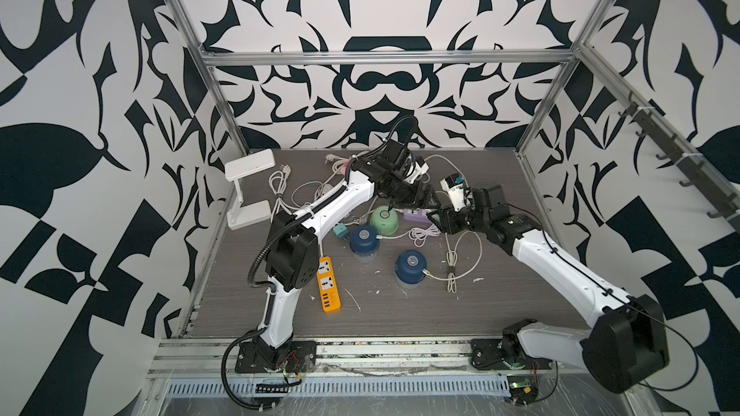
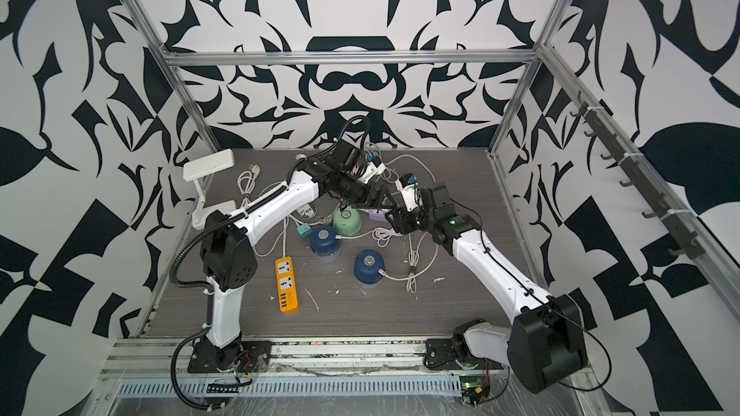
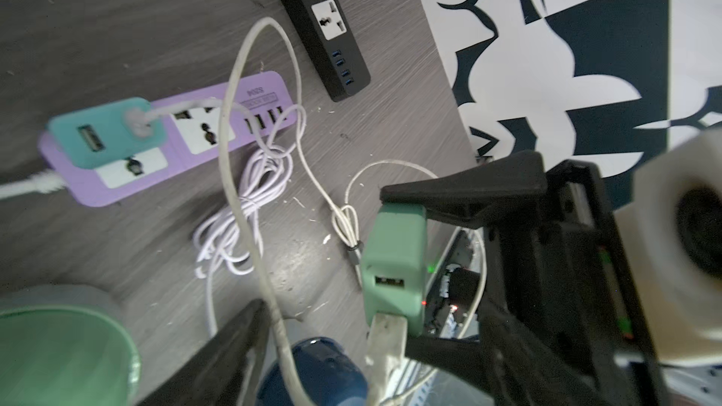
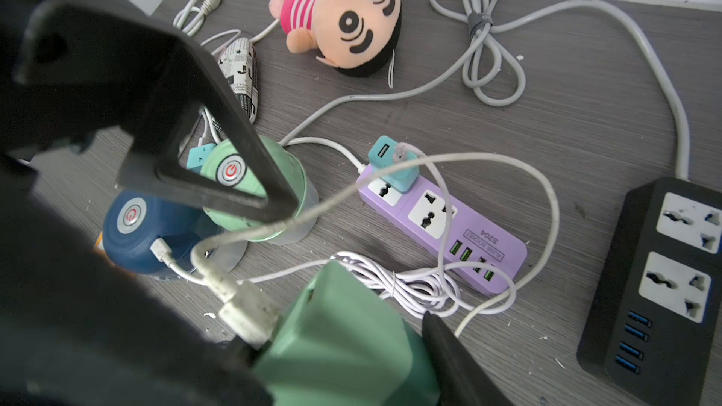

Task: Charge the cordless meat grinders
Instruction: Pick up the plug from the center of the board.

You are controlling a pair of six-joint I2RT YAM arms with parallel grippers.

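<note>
**Top views.** On the grey wood-grain table [image 1: 400,314] the three cordless meat grinders stand near the middle. The mint-green dome-topped grinder [image 1: 383,221] has a dark blue grinder [image 1: 363,241] at its 7 o'clock and a second dark blue grinder [image 1: 411,266] at its 5 o'clock. Each blue one shows a white plug at its side. The left gripper [image 1: 422,202] and right gripper [image 1: 436,218] meet at the mint one's 3 o'clock, over the lilac plastic power strip [image 1: 416,216]. An orange power strip [image 1: 329,285] lies at 7 o'clock.

**Left wrist view.** The right gripper is clamped on a sage-green block-shaped plug adapter [image 3: 390,236] with a grubby white USB plug [image 3: 385,335] seated in it. Both fingers of the left gripper show, set well apart. The cable lies against one unpinched, so the jaws read as spread and empty.

**Right wrist view.** A teal adapter [image 4: 390,165] fills one socket of the lilac strip; the next socket is free, as are both on the black power strip [image 4: 672,267]. The step in hand is probably seating the green adapter. Square its pins to a free socket, press straight down, keep the cable loop clear, and steady the light strip with the empty gripper. The lilac strip reads "S204", and the boxed line beside it seems to read "4USB SOCKET". The silver buttons carry red power symbols.
</note>
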